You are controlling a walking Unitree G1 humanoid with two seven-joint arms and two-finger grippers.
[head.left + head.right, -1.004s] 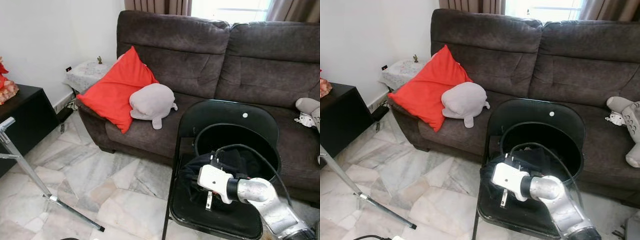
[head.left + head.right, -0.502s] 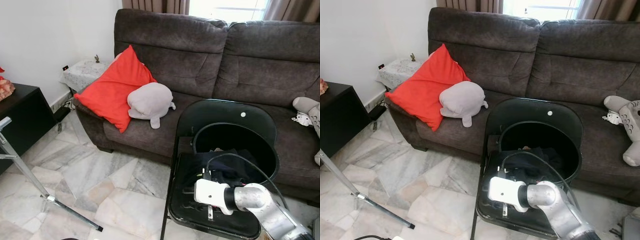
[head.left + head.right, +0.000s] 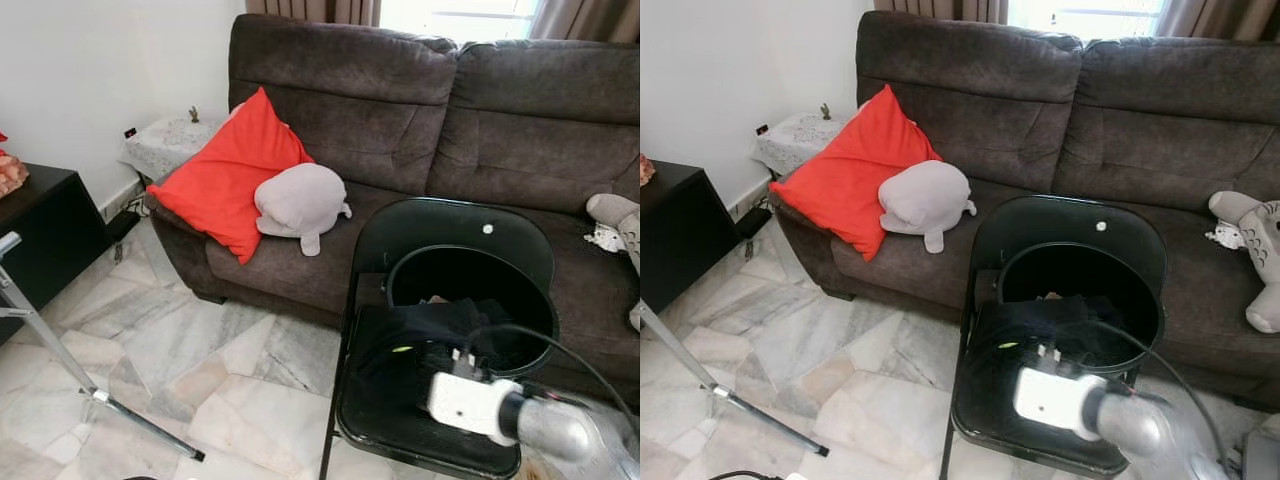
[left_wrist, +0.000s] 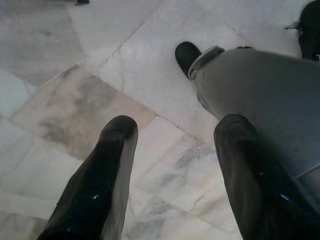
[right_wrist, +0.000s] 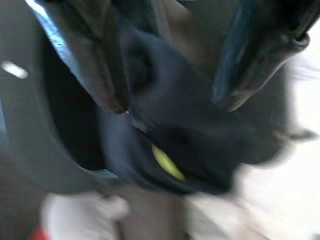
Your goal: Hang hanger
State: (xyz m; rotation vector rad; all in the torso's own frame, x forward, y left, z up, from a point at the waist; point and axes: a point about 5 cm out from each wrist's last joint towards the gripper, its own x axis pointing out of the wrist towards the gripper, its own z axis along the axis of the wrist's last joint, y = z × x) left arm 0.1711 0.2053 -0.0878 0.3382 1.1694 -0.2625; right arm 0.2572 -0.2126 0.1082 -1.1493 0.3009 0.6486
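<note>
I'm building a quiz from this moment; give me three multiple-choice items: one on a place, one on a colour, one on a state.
1. Where does the dark garment lie?
A. on the sofa
B. on the chair seat
C. on the floor

2. What colour is the cushion?
A. red
B. blue
C. green

3. How are the left gripper's fingers?
A. shut on a hanger
B. shut on cloth
C. open

Answers:
1 B: the garment rests on the black chair.
2 A: the cushion against the sofa is red.
3 C: the left gripper shows floor between its spread fingers.
</note>
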